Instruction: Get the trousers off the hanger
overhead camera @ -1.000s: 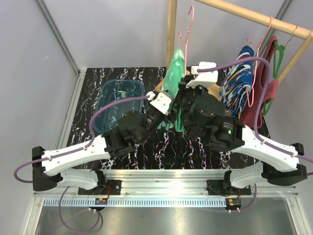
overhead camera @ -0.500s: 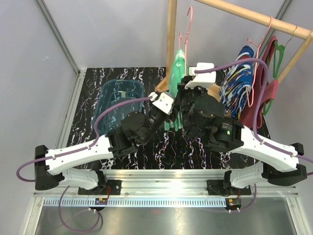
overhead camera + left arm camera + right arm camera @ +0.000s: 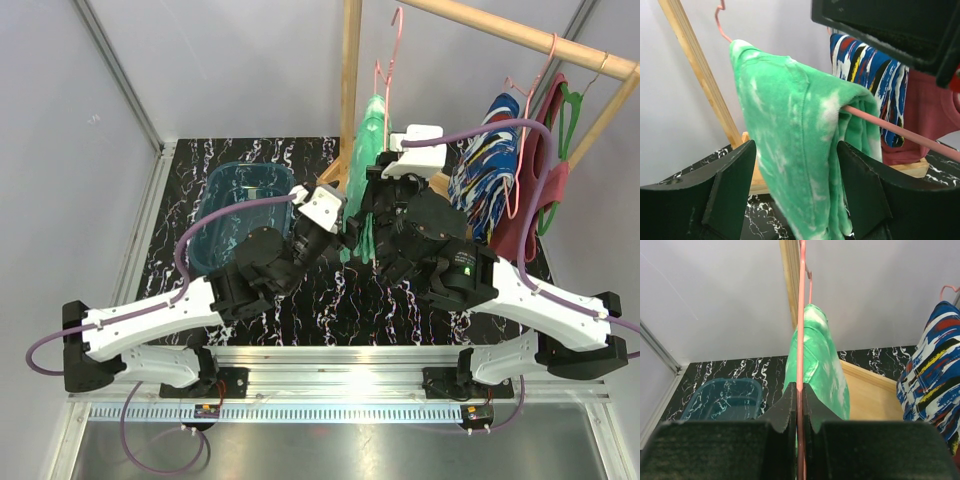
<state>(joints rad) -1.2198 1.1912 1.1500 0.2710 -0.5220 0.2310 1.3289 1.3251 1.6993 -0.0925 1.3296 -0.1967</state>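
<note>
pinching pink hanger (image 3: 801, 315) in right tool (image 3: 800, 392), left tool (image 3: 795, 150) spread wide around green trousers (image 3: 790, 100)

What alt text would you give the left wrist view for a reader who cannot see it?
Mottled green trousers, draped over a pink hanger, hang between the fingers of the open left pincer. Behind stand a wooden post, blue trousers and a maroon top.
</note>
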